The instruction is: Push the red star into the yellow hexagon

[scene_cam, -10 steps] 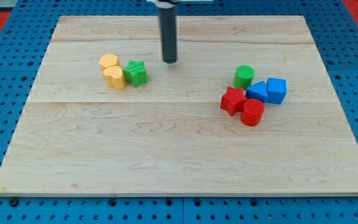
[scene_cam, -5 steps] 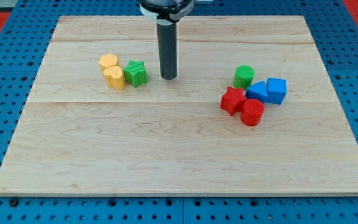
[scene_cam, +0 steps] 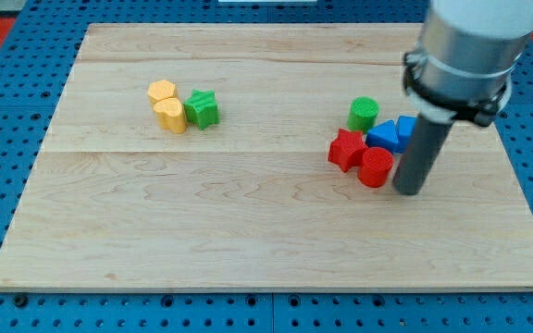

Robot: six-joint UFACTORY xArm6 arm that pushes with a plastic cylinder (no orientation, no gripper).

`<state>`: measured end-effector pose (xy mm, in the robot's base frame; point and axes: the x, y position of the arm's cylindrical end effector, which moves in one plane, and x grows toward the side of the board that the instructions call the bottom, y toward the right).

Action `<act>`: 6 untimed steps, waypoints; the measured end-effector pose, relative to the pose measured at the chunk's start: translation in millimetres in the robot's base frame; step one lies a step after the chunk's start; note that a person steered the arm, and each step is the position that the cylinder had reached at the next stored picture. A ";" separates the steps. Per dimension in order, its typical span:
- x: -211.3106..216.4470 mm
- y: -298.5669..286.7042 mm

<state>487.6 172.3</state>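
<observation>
The red star (scene_cam: 345, 149) lies right of the board's middle, touching a red cylinder (scene_cam: 375, 167) at its lower right. The yellow hexagon (scene_cam: 162, 92) sits at the upper left, against a second yellow block (scene_cam: 169, 116) and next to a green star (scene_cam: 202, 108). My tip (scene_cam: 411, 190) is on the board just right of the red cylinder, to the lower right of the red star. The rod hides most of a blue cube (scene_cam: 403, 128).
A green cylinder (scene_cam: 363, 114) stands above the red star. A blue triangular block (scene_cam: 384, 136) sits between the green cylinder and the rod. The wooden board (scene_cam: 266, 250) lies on a blue pegboard, with red at the top corners.
My tip has moved from beside the green star, near the top middle, far to the right and down, and now stands beside the red cylinder. No block has moved.
</observation>
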 end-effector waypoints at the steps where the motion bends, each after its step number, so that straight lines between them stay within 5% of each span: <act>1: -27.2 -24.1; 4: -74.7 -236.3; 6: -124.2 -328.0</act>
